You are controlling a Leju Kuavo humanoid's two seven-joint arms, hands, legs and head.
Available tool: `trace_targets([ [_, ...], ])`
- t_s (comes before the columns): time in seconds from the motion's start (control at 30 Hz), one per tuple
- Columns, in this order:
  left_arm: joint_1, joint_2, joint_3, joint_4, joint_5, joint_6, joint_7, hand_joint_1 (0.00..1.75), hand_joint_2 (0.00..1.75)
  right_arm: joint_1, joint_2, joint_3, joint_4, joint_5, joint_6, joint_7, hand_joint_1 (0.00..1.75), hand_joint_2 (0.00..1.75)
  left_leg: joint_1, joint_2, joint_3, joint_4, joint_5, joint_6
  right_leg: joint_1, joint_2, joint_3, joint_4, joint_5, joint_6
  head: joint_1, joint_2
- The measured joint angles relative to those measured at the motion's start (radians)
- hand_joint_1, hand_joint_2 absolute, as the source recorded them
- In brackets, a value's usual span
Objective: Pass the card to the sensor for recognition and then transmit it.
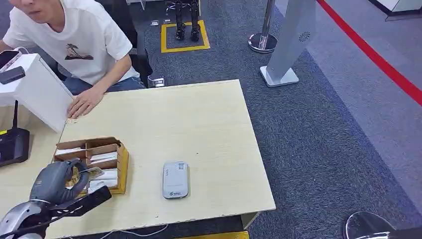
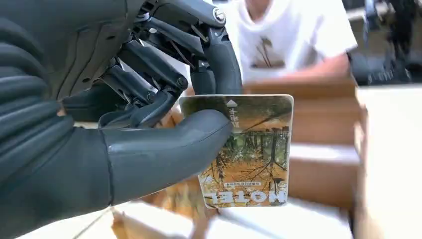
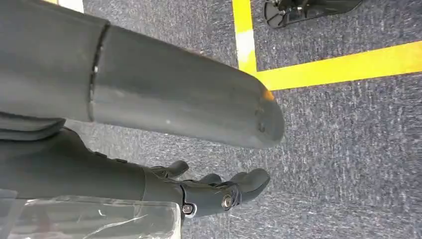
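Note:
My left hand (image 1: 58,180) hovers over the wooden card box (image 1: 122,164) at the table's front left and pinches a hotel card (image 2: 249,154) between its thumb and fingers. The card shows yellow-brown trees and the word MOTEL; in the head view the card (image 1: 92,173) pokes out just beyond the fingers. The grey card reader (image 1: 175,179) lies flat on the table to the right of the box. My right hand (image 3: 219,191) hangs beside my body above the carpet, fingers apart and holding nothing.
A person in a white T-shirt (image 1: 79,40) sits at the table's far left, one hand (image 1: 84,103) resting beside a white box (image 1: 37,89). A black device (image 1: 12,144) stands at the left edge. A grey pillar base (image 1: 279,75) stands on the carpet beyond the table.

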Motion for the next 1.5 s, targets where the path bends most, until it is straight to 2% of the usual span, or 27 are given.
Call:
trace_targets([
  [0.2, 0.018, 0.006, 0.123, -0.05, 0.018, 0.001, -0.01, 1.75, 1.75, 0.003, 0.0, 0.0, 0.0, 0.0, 0.0, -0.005, 0.0, 0.0, 0.0, 0.0, 0.0, 0.0, 0.0, 0.0, 0.0, 0.0, 0.0, 0.0, 0.0, 0.0, 0.0, 0.0],
  [0.33, 0.015, 0.018, 0.257, -0.068, 0.03, -0.013, -0.011, 1.75, 1.75, 0.005, 0.001, 0.0, 0.0, 0.001, 0.0, -0.006, 0.0, 0.0, 0.0, 0.0, 0.0, 0.0, 0.0, 0.0, 0.0, 0.0, 0.0, 0.0, 0.0, 0.0, 0.0, 0.0],
  [0.43, 0.015, 0.019, 0.329, -0.068, 0.006, -0.012, -0.009, 1.75, 1.75, 0.005, 0.001, 0.0, 0.0, 0.003, 0.0, -0.006, 0.0, 0.0, 0.0, 0.0, 0.0, 0.0, 0.0, 0.0, 0.0, 0.0, 0.0, 0.0, 0.0, 0.0, 0.0, 0.0],
  [0.57, 0.015, 0.019, 0.386, -0.068, -0.006, -0.01, -0.01, 1.75, 1.75, 0.005, 0.003, 0.0, 0.0, 0.005, 0.0, -0.006, 0.0, 0.0, 0.0, 0.0, 0.0, 0.0, 0.0, 0.0, 0.0, 0.0, 0.0, 0.0, 0.0, 0.0, 0.0, 0.0],
  [0.7, 0.001, 0.018, 0.413, -0.055, -0.093, 0.005, 0.027, 1.75, 1.75, 0.004, 0.005, 0.0, 0.0, 0.012, -0.001, -0.006, 0.0, 0.0, 0.0, 0.0, 0.0, 0.0, 0.0, 0.0, 0.0, 0.0, 0.0, 0.0, 0.0, 0.0, 0.0, 0.0],
  [0.83, -0.08, 0.013, 0.424, 0.052, -0.201, 0.039, 0.032, 1.75, 1.75, 0.001, 0.005, 0.0, 0.0, 0.025, -0.001, -0.009, 0.0, 0.0, 0.0, -0.001, 0.0, 0.0, 0.001, 0.0, 0.0, -0.002, 0.0, 0.0, 0.0, -0.001, 0.0, 0.0],
  [1.0, -0.2, -0.019, 0.409, 0.187, -0.26, 0.048, 0.025, 1.75, 1.75, -0.004, 0.005, 0.0, 0.0, 0.026, -0.001, -0.013, 0.0, 0.0, 0.001, -0.001, 0.0, 0.0, 0.002, -0.002, 0.0, -0.002, 0.0, 0.0, 0.002, -0.002, 0.0, 0.0],
  [1.33, -0.383, -0.095, 0.311, 0.359, -0.264, 0.021, 0.029, 1.75, 1.75, -0.009, 0.005, 0.0, 0.0, 0.042, 0.0, -0.013, 0.0, 0.0, 0.0, -0.001, 0.0, 0.0, 0.002, -0.002, 0.0, -0.001, -0.001, 0.0, 0.002, -0.001, 0.0, 0.0],
  [1.5, -0.448, -0.133, 0.25, 0.413, -0.262, 0.014, 0.029, 1.75, 1.75, -0.011, 0.005, 0.0, 0.0, 0.043, 0.0, -0.016, 0.0, 0.0, 0.0, -0.001, 0.0, 0.0, 0.002, -0.002, 0.0, -0.001, -0.001, 0.0, 0.002, -0.001, 0.0, 0.0],
])
